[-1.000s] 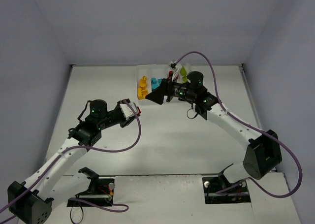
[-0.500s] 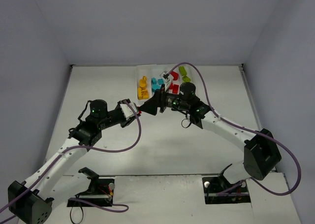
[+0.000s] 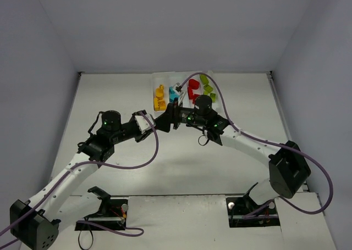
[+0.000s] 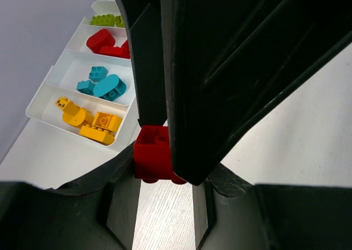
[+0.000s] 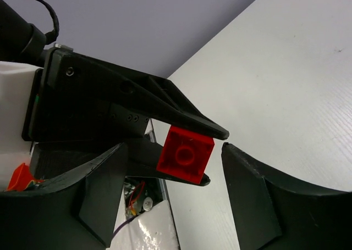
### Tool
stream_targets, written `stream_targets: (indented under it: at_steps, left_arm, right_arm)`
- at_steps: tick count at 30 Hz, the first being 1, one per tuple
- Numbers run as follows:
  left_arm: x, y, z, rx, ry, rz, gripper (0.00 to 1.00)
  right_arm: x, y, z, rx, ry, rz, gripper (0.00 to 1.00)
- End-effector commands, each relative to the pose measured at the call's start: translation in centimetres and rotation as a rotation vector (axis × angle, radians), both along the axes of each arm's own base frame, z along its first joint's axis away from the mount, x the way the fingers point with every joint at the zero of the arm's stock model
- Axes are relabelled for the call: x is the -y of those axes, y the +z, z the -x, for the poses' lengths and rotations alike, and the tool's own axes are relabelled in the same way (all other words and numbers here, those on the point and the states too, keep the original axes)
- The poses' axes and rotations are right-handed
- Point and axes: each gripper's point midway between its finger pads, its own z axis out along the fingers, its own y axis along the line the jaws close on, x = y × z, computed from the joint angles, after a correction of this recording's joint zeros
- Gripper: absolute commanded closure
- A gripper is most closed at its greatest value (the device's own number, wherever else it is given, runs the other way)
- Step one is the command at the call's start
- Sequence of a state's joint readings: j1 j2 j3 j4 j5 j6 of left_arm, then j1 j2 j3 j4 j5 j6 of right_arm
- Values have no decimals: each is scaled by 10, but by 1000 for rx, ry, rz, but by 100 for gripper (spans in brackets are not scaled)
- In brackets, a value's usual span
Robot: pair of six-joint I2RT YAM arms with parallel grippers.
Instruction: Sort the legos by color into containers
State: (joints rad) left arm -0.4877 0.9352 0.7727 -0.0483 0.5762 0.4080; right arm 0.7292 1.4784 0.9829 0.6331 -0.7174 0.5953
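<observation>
Top external: both arms reach in from the near edge and meet over the table (image 3: 110,96), just short of the tray (image 3: 156,77). Left wrist: left gripper (image 4: 166,170) is clamped on one red brick (image 4: 154,154), a finger on each side, and the brick looks clear of the table. Right wrist: right gripper (image 5: 175,148) is spread wide and straddles that same brick, at right angles to the left's hold. Neither pad touches it, and the gap looks tighter on one side. Reads as a mid-air handover, not yet made. Risks, my call: closing off-centre lands one pad first and twists the brick in the left's grip. If the left lets go before the right has bitten, the brick drops to the table. Both sets of fingers are packed close, so a small misalignment clips finger on finger instead of brick. Farther out, the tray lanes run yellow bricks (image 4: 91,123), cyan bricks (image 4: 102,85), red bricks (image 4: 104,41), green bricks (image 4: 107,20). The red lane sits between cyan and green and the lanes are narrow, so a loose release after the handover could drop the brick into a neighbouring lane.
</observation>
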Motion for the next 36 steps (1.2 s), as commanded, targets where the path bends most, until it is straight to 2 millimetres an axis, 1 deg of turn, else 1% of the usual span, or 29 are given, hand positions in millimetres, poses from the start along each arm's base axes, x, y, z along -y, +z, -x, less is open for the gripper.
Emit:
stream_targets:
  at_steps: [1,4,7,8,10,11,12,14,15,16,17,18,19,20,21,22,23,25,26,27,28,29,30,31,33,34,36]
  left_arm:
    - [5,31,-6,86,-9,59,94]
    - [5,31,-6,86,-12,59,94]
    - [6,31,-6,86,-13,60,94]
    - [5,31,-6,86,-12,59,94]
    - [5,30,-6,86,-12,58,94]
    - [6,30,-6,86,-14,58,94]
    - [5,30,-7,83,-11,56,91]
    - [5,30,-8,75,-3,60,80]
    - [6,30,-8,69,1,65,68]
    - [4,30,-10,57,19,70,62]
    - [4,31,-12,56,26,72,53]
    - [4,29,-13,48,35,73,53]
    - [3,30,-14,34,50,83,43]
    - [1,29,-19,25,77,84,38]
    - [1,29,-20,17,89,87,26]
    - [-2,30,-25,-3,127,97,26]
    - [-3,31,-28,-12,149,104,25]
    - [-6,31,-34,-53,207,133,24]
    - [-12,33,-42,-63,268,136,24]
    - [-15,33,-45,-77,300,142,24]
    - [-17,33,-48,-100,335,157,24]
    - [-21,30,-53,-118,373,155,23]
    - [-29,28,-58,-152,450,165,23]
    - [-32,21,-60,-182,480,153,23]
    - [-37,20,-64,-198,523,146,23]
    - [-37,19,-66,-211,535,144,23]
    - [-39,17,-67,-222,552,144,23]
  right_arm:
    - [-7,22,-2,79,0,-58,36]
    - [-10,15,-4,70,-2,-43,39]
    - [-10,12,-5,67,-5,-35,57]
    - [-11,12,-5,66,-6,-32,67]
    - [-10,10,-6,70,-12,-22,78]
    - [-10,10,-7,76,-16,-18,86]
    - [-8,6,-10,67,-36,5,90]
    - [-4,6,-18,99,-72,31,100]
    - [0,0,-21,92,-93,64,100]
    - [4,-3,-31,112,-139,87,100]
    - [14,-7,-41,115,-172,108,100]
    - [20,-8,-47,108,-198,118,100]
    - [28,-12,-59,120,-245,143,100]
    - [44,-16,-77,118,-307,165,100]
    - [56,-25,-87,117,-346,202,100]
    - [69,-32,-102,109,-406,227,100]
    - [91,-39,-122,99,-479,251,100]
    - [117,-50,-144,104,-565,297,100]
    - [128,-60,-158,98,-615,330,100]
    - [144,-63,-173,110,-662,354,100]
    - [152,-67,-182,109,-690,369,100]
    - [160,-83,-193,88,-714,402,100]
    - [170,-88,-204,85,-740,419,100]
    - [172,-97,-217,79,-751,435,100]
    - [180,-104,-236,95,-779,463,100]
    - [183,-110,-253,95,-793,473,100]
    - [186,-114,-270,107,-807,487,100]
